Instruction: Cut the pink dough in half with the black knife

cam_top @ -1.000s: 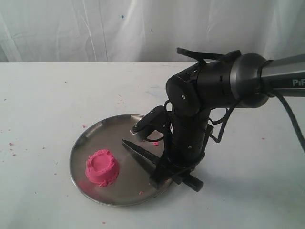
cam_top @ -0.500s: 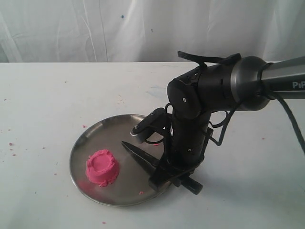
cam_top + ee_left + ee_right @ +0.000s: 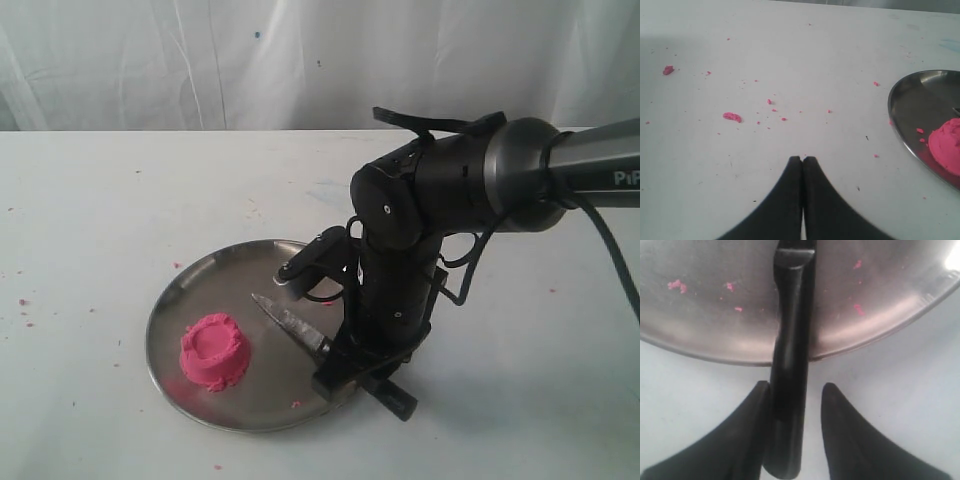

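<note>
Steel plate [image 3: 190, 290] on the white table [image 3: 100, 200], holding the pink dough [image 3: 213, 352]: one whole round mound w/ dimpled top, uncut, on the plate's near-left part. A few pink crumbs [image 3: 677, 286] lie on the plate too, more crumbs scattered on the table beside it.

Black knife [image 3: 300, 330] lies across the plate's right rim: blade inside the plate, tip pointing twd the dough but apart from it, handle sticking out over the table.

Right gripper [image 3: 795, 395] is down at the handle; fingers spread either side of it, one finger touching the handle, the other w/ a visible gap, so not clamped.

Left gripper [image 3: 803, 159] is off over the table, away from the plate, fingers pressed together, holding nothing.
</note>
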{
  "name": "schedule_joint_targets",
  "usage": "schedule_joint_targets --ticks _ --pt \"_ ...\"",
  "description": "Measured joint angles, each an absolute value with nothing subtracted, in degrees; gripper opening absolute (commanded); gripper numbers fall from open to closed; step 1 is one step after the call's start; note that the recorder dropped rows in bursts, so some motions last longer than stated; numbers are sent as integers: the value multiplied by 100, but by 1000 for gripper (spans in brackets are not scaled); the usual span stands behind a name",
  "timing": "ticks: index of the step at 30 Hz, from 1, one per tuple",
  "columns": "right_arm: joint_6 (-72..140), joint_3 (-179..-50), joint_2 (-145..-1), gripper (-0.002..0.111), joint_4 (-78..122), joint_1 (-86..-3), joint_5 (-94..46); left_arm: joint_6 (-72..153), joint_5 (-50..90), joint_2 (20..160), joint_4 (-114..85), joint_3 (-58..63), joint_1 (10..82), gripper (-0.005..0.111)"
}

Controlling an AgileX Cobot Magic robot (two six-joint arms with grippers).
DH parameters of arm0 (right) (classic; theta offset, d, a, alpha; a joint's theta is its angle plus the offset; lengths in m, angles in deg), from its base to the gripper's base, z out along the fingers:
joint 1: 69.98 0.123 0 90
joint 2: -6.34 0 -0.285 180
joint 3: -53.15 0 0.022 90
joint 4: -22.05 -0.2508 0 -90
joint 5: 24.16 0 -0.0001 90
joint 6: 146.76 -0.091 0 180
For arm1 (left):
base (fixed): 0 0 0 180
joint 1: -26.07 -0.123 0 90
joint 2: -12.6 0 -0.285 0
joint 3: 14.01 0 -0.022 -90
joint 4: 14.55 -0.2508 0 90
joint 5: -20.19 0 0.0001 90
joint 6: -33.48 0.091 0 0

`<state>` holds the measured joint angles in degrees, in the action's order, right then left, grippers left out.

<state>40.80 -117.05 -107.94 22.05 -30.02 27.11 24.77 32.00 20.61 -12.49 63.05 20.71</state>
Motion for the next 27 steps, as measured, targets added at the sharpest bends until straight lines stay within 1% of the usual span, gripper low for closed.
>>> schedule_joint_targets --ticks 16,18,22,25,27 --pt "4080 -11822 -10735 37 2205 -3002 2784 2477 3200 2061 -1249 6305 2071 0" --pt "4080 -11942 -10575 37 2205 -3002 2902 2477 3200 2061 -1249 6305 2071 0" --pt "4068 -12049 -9656 36 2344 -3002 2981 2477 3200 2061 -1249 6305 2071 0" --pt "3466 -12082 -9069 34 3088 -3348 2538 2477 3200 2061 -1249 6305 2071 0" --pt "2841 -12090 -8910 31 3697 -3791 2259 2477 3200 2061 -1249 6305 2071 0"
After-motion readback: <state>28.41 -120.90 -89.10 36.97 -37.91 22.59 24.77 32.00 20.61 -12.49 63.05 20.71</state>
